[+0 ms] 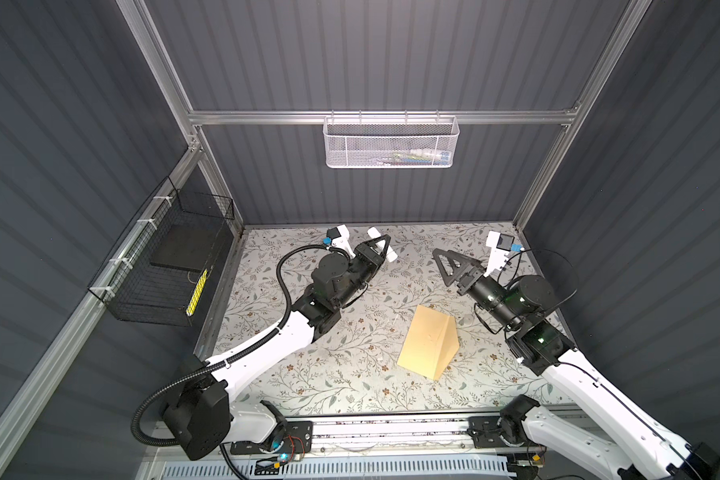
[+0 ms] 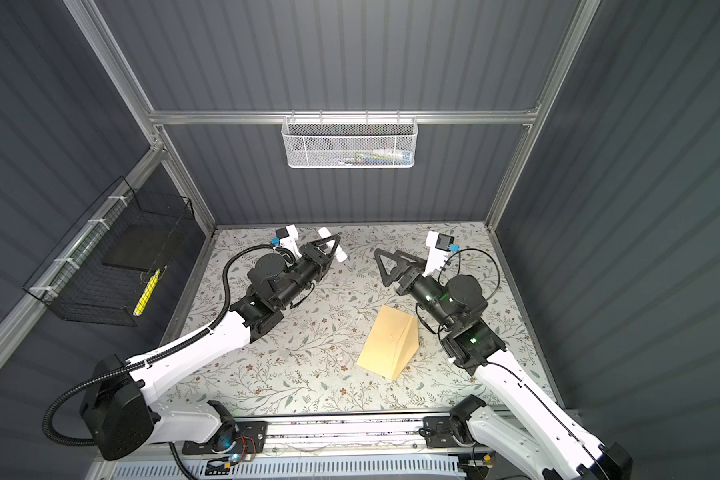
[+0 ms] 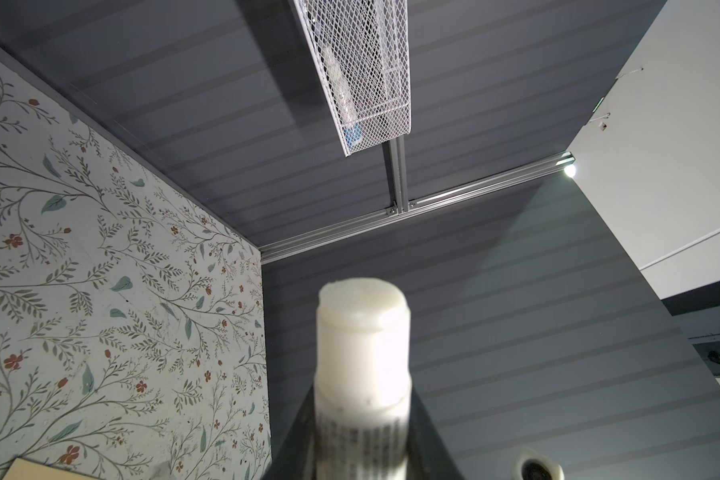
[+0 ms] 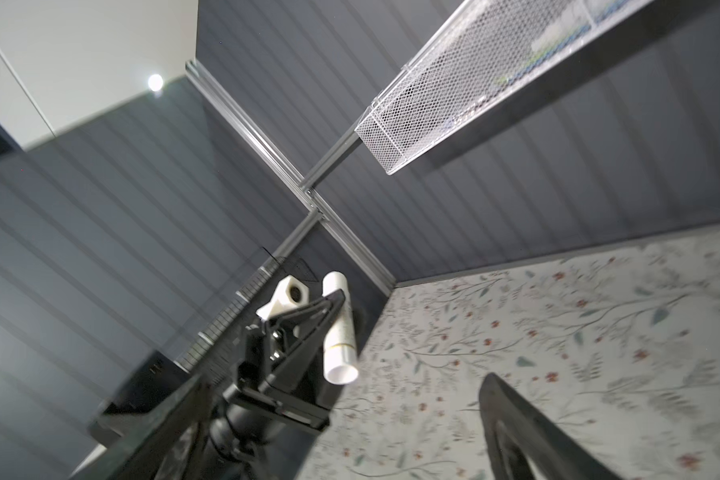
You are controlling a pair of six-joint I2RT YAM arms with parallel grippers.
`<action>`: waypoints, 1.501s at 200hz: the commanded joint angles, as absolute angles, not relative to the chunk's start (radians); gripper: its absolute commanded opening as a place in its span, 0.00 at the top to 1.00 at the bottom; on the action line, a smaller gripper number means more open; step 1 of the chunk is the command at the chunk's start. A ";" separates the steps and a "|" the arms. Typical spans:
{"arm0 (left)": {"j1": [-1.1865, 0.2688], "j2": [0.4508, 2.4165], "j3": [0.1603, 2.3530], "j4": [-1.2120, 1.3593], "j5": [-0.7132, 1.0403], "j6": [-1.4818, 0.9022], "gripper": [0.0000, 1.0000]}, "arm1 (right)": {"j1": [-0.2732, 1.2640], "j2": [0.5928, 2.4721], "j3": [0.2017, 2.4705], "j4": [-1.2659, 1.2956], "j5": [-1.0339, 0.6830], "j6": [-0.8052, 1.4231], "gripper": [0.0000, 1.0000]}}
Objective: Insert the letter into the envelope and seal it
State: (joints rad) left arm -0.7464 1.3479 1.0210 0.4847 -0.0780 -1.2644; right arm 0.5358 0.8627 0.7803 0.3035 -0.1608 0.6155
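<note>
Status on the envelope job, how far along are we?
Done so far, apparently: no loose white sheet shows on the table, so the letter is likely inside the envelope. In hand: the left gripper is shut on the white tube; the right gripper is open and empty. Left: the flap looks raised, not pressed flat, so sealing is not yet done.

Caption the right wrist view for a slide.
Left gripper, jaws shut on a white tube, over the floral tabletop; wall-hung mesh basket beyond.
</note>
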 commanded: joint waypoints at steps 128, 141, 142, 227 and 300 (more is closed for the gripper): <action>-0.740 1.427 1.157 0.397 -0.017 -1.301 1.00 | 0.784 1.184 0.732 0.812 0.057 -0.505 0.19; -0.741 1.426 1.157 0.398 -0.018 -1.300 1.00 | 0.784 1.205 0.744 0.812 0.065 -0.498 0.25; -0.741 1.426 1.156 0.398 -0.018 -1.300 1.00 | 0.784 1.209 0.745 0.812 0.069 -0.497 0.26; -0.741 1.435 1.149 0.416 -0.012 -1.310 1.00 | 0.784 1.244 0.775 0.785 0.109 -0.446 0.54; -0.740 1.453 1.147 0.445 0.002 -1.322 1.00 | 0.784 1.283 0.784 0.787 0.127 -0.432 0.59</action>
State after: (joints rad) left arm -0.7464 1.4387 1.1160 0.4019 -0.0154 -1.3136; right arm 0.7807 1.2743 0.7540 0.7704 0.1062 -0.4496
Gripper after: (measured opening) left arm 0.276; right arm 0.419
